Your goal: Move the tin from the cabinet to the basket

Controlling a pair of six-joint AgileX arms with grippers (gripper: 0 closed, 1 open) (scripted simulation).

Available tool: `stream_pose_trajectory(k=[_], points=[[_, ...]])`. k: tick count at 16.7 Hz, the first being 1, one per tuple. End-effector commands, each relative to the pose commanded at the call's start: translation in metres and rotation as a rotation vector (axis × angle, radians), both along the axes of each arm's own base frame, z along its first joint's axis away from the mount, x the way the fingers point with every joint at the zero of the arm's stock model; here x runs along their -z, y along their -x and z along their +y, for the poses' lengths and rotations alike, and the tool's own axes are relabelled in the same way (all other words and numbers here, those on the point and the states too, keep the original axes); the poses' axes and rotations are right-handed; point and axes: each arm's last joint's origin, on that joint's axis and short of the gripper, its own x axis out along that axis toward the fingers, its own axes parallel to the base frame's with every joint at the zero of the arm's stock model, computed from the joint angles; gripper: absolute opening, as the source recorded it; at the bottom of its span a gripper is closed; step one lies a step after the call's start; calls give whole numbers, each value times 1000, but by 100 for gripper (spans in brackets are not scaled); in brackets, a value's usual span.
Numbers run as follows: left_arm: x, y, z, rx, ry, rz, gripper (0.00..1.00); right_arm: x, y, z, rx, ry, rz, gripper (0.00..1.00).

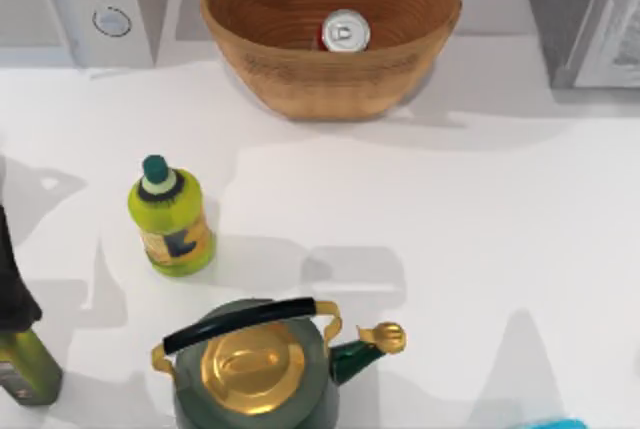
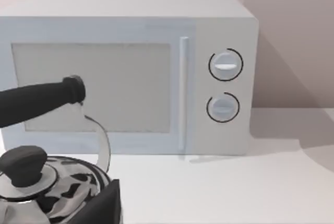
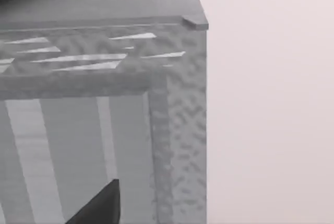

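Note:
The tin stands upright inside the tan woven basket at the back middle of the table, its silver pull-tab top facing up and a sliver of red side showing. The grey cabinet with its paler door stands at the back right, apart from the basket. A corner of the cabinet looms close in the right wrist view, with a dark part of my right gripper at the frame's edge. A dark part of my left gripper shows in the left wrist view, facing the microwave.
A white microwave with two knobs stands at the back left. A yellow-green bottle stands left of centre, a green and gold kettle at the front, an olive bottle at the front left. The kettle sits near the left gripper.

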Motion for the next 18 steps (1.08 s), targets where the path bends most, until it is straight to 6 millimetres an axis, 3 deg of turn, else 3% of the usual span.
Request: stream_pose_trajectory(k=[4, 7, 14, 18], points=[[0, 0, 0, 0, 0, 0, 100, -66, 17, 37, -2, 17, -9, 100], [0, 0, 0, 0, 0, 0, 100, -91, 26, 57, -3, 35, -20, 100], [0, 0, 0, 0, 0, 0, 100, -94, 26, 60, 0, 40, -23, 100], [0, 0, 0, 0, 0, 0, 100, -96, 0, 79, 2, 41, -27, 100]])
